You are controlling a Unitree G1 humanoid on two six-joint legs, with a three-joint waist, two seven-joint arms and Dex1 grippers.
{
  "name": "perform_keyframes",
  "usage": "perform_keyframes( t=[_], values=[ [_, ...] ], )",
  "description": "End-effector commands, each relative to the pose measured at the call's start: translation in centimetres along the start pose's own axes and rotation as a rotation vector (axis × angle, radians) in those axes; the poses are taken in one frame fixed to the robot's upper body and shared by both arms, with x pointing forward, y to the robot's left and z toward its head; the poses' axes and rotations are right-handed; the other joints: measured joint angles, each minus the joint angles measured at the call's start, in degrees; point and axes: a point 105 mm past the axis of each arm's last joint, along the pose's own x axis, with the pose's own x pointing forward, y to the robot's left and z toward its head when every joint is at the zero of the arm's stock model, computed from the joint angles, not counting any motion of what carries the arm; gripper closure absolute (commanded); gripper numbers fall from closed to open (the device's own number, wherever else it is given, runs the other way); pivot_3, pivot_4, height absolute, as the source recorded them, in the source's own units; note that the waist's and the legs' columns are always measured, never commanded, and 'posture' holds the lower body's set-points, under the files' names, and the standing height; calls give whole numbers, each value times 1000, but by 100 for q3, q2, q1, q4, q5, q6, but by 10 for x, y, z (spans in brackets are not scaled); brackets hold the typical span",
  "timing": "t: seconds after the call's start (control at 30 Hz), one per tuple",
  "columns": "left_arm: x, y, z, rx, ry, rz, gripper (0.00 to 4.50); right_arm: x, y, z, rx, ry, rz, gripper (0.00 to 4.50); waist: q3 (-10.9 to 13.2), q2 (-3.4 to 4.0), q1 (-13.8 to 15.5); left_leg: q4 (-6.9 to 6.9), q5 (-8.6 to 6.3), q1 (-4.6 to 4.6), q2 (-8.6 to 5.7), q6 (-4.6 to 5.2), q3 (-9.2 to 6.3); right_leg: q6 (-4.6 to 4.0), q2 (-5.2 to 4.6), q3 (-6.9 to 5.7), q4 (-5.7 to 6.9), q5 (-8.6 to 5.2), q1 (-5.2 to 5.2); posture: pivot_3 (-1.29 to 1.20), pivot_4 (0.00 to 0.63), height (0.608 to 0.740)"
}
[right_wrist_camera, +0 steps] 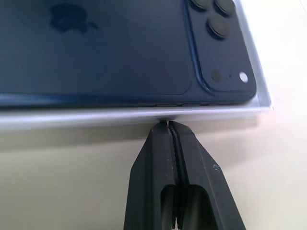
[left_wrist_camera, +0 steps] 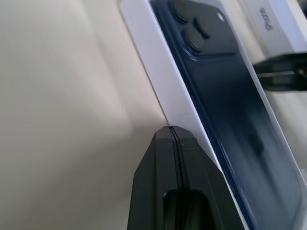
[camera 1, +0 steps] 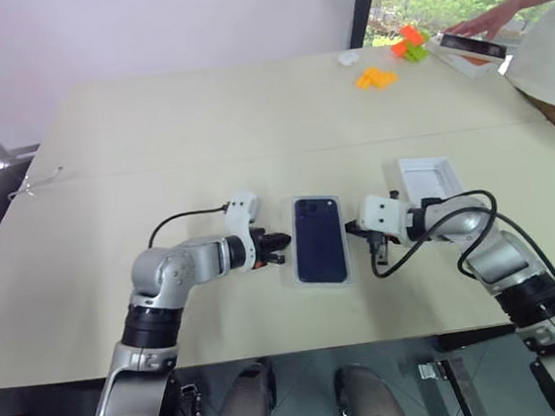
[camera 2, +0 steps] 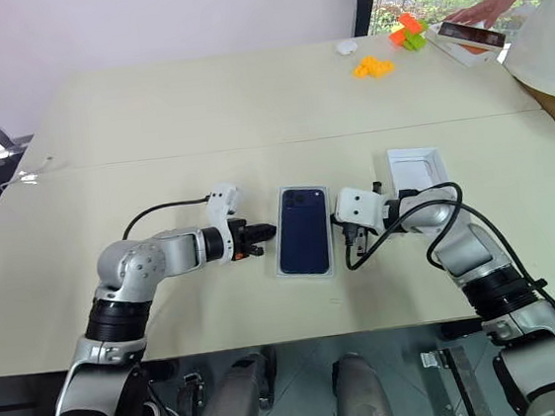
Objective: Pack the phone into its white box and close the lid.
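Right gripper [right_wrist_camera: 169,125]: black fingers clenched together, holding nothing, tips touching or all but touching the long rim of the white box [right_wrist_camera: 134,115]. Left gripper [left_wrist_camera: 173,130]: likewise clenched and empty, tips at the opposite long rim, so the tray sits squarely between the two. Phone [camera 1: 319,238]: dark navy, back up, camera cluster at the end farther from the robot, already lying inside the white box, directly ahead of both fingertips. Lid [camera 1: 425,177]: white shell, open side up, on the table [camera 1: 150,132] beyond and outboard of the right gripper, well apart from the left. Step in hand, as judged: sliding the tray along between the grippers before fetching the lid. To do it well, push on the rim alone, with even pressure from each side, so the tray neither skews nor tips the phone out. Remaining: lid still to be turned over and seated. Orange blocks [camera 1: 376,77] and a person's hand [camera 1: 477,23] lie far beyond both grippers.
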Motion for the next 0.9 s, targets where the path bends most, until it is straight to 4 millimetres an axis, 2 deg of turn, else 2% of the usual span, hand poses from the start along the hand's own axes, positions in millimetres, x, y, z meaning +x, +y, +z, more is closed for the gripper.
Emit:
perform_keyframes(
  t=[0.03, 0.27, 0.47, 0.73, 0.9],
  values=[
    [19, -30, 5, 51, 10, -123, 4500, -7, -9, 3, -40, -14, -25, 4455, 0, 0, 2, 1, 0, 0, 0, 0, 0, 1, 0, -1, 0, 1, 0, 0, 150, 740],
    [41, -50, 2, 74, 39, -187, 4500, -22, -13, -14, -53, 46, -44, 4455, 1, -1, 10, 3, -1, -1, -5, 2, 4, 3, -6, 0, -3, 1, 3, 0, 150, 740],
    [53, -56, 9, 107, 37, -207, 4500, -34, -19, -27, -45, 91, -67, 4455, 1, -1, 2, 4, -1, 0, -6, 2, 5, 12, -6, 0, -3, 3, 5, 0, 150, 740],
    [58, -63, 9, 129, 44, -237, 4500, -37, -21, -32, -37, 110, -81, 4455, 2, -2, -5, 3, -1, -1, -4, 3, 6, 31, -5, 0, -3, 10, 3, 0, 150, 740],
    [57, -61, 13, 130, 25, -231, 4500, -37, -18, -28, -18, 89, -67, 4455, 2, -2, -6, 5, -1, -1, -5, 4, 6, 33, -6, 0, -3, 11, 4, 0, 150, 740]
  ],
)
